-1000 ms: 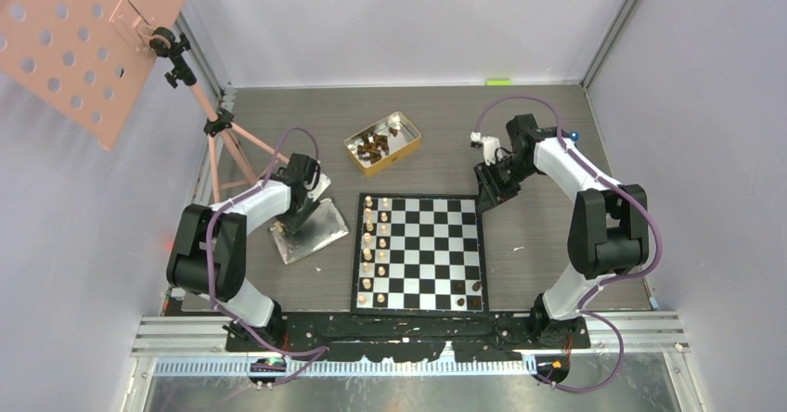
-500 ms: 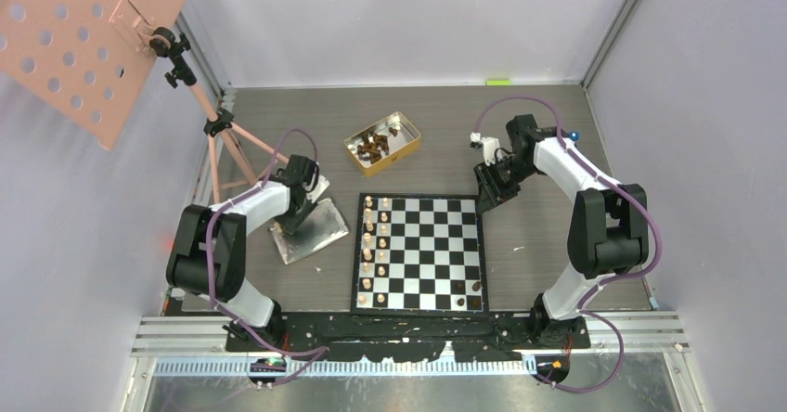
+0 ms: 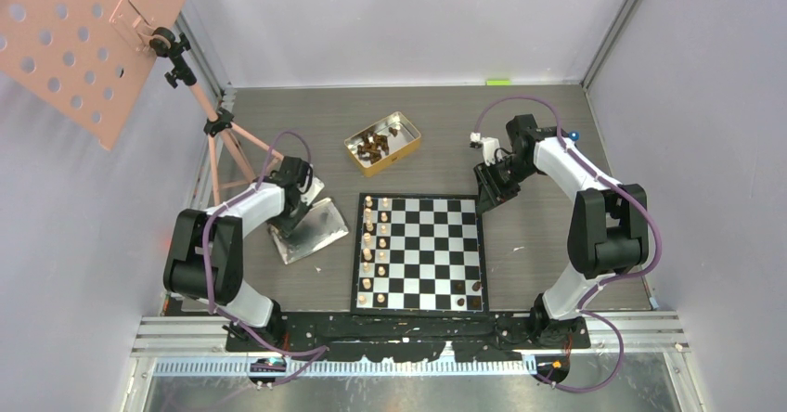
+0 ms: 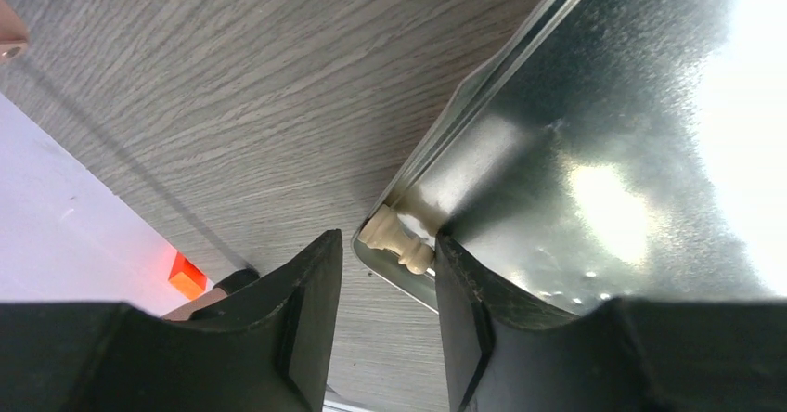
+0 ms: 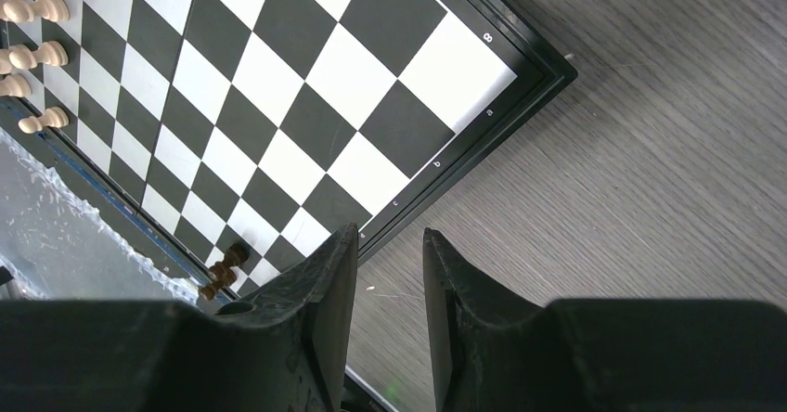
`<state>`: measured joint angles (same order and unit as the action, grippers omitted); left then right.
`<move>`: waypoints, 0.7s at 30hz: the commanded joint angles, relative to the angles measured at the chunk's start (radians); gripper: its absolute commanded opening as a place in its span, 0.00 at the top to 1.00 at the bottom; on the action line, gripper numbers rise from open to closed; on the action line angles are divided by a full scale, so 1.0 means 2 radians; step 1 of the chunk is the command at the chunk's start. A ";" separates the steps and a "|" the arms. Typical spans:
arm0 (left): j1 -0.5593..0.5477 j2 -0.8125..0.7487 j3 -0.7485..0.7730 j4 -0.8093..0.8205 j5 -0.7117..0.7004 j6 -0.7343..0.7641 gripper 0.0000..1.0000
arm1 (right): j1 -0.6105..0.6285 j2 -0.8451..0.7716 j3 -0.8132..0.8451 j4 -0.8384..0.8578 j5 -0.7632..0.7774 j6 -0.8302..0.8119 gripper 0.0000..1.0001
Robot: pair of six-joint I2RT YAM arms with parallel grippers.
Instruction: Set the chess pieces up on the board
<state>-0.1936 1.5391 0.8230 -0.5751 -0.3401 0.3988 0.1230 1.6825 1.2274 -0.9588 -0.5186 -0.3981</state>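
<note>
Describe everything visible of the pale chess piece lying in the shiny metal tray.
The pale chess piece is a beige, wooden-looking turned chessman with a rounded head and ringed stem. It lies on its side in a corner of the shiny metal tray, against the raised rim. The jaws of the left gripper stand apart on either side, not closed on it.

L tool (image 4: 385, 242) jaws apart; R tool (image 5: 390, 236) slimmer gap.

The middle of the board (image 3: 427, 245) is left free for passage. Its left side is lined by pale chessmen (image 3: 368, 242); four dark chessmen (image 3: 475, 287) are stood at its near right corner. A tripod (image 3: 220, 122) is planted far left.
</note>
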 commanded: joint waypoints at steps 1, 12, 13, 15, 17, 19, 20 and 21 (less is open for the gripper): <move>0.006 -0.007 -0.002 -0.009 0.015 -0.005 0.59 | -0.001 0.000 0.019 -0.004 -0.010 -0.009 0.62; 0.008 -0.019 0.006 -0.028 0.061 0.000 0.72 | -0.001 0.001 0.021 -0.005 -0.011 -0.009 0.62; 0.008 -0.023 0.008 -0.032 0.069 0.001 0.73 | 0.000 0.002 0.020 -0.005 -0.012 -0.009 0.62; 0.008 -0.032 0.013 -0.040 0.085 0.004 0.73 | 0.000 0.003 0.021 -0.005 -0.012 -0.009 0.62; 0.008 -0.039 0.017 -0.045 0.097 0.006 0.74 | 0.000 0.003 0.021 -0.006 -0.013 -0.008 0.62; 0.008 -0.045 0.022 -0.052 0.112 0.008 0.74 | 0.000 0.004 0.021 -0.006 -0.013 -0.008 0.62; 0.008 -0.047 0.025 -0.056 0.122 0.008 0.74 | 0.000 0.004 0.021 -0.007 -0.013 -0.008 0.62; 0.008 -0.049 0.028 -0.061 0.131 0.008 0.74 | 0.000 0.004 0.021 -0.007 -0.013 -0.008 0.62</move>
<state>-0.1822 1.4876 0.8303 -0.6487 -0.1787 0.4030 0.1230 1.6840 1.2327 -0.9657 -0.5232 -0.3981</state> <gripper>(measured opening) 0.329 0.382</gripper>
